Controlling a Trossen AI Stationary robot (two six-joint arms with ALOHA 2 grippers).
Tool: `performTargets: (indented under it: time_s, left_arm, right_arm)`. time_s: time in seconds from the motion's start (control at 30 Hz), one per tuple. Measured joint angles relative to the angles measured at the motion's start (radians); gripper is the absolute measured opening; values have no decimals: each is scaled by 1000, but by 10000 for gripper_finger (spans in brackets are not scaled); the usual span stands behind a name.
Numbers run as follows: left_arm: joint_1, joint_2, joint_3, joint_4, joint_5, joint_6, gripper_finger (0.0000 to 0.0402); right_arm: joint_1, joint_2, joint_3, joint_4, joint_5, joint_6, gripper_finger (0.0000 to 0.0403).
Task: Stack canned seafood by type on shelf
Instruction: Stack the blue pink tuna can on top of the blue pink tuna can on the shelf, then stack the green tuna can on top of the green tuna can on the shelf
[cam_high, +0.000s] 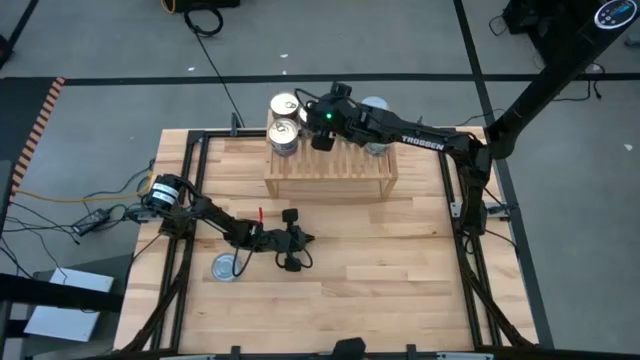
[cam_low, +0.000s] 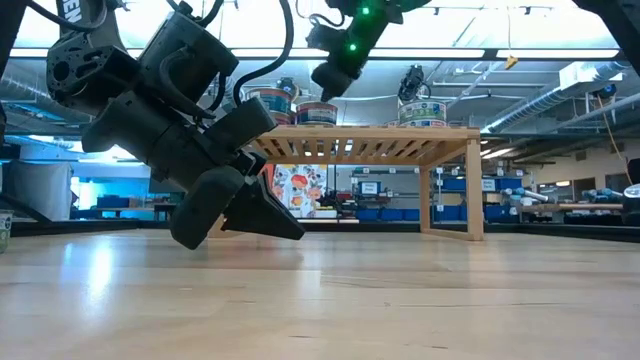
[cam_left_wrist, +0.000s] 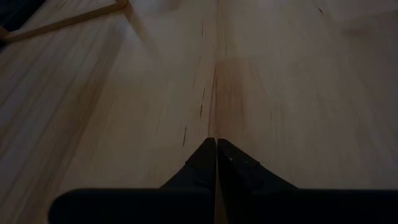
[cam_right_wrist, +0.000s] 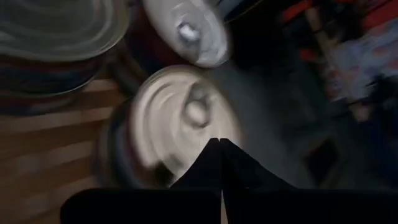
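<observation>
Tins (cam_high: 284, 120) crowd the shelf (cam_high: 330, 172) top's left; tabletop (cam_high: 400, 280) right lies open.

grey floor (cam_high: 400, 40) with taped lines; ceiling lights (cam_low: 560, 10); blue bins (cam_low: 400, 212).

Low view: shelf with tins, two grippers in frame.
The shelf (cam_low: 370, 140) stood on the table (cam_low: 400, 300) toward the far side. Tins (cam_low: 422, 111) sat on its slatted top, stacked at the left end (cam_low: 272, 100). The right gripper (cam_low: 332, 80) hung over the left-hand tins, fingers together. The left gripper (cam_low: 285, 228) sat low near the table in the foreground, fingers shut and empty.
</observation>
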Motion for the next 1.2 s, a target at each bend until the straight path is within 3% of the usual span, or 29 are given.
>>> performTargets:
  time_s: [0.23,0.77,1.07,1.2]
  left_arm:
    - [0,0,0,0,0,0,19]
    - [0,0,0,0,0,0,19]
    - [0,0,0,0,0,5,19]
    - [0,0,0,-1,0,6,19]
  right_arm:
    - [-38,-3,2,-92,-169,136,5]
    - [-30,-2,9,-87,-241,135,5]
    - [35,1,163,-179,-256,162,32]
    - [92,-5,200,-247,-254,201,17]
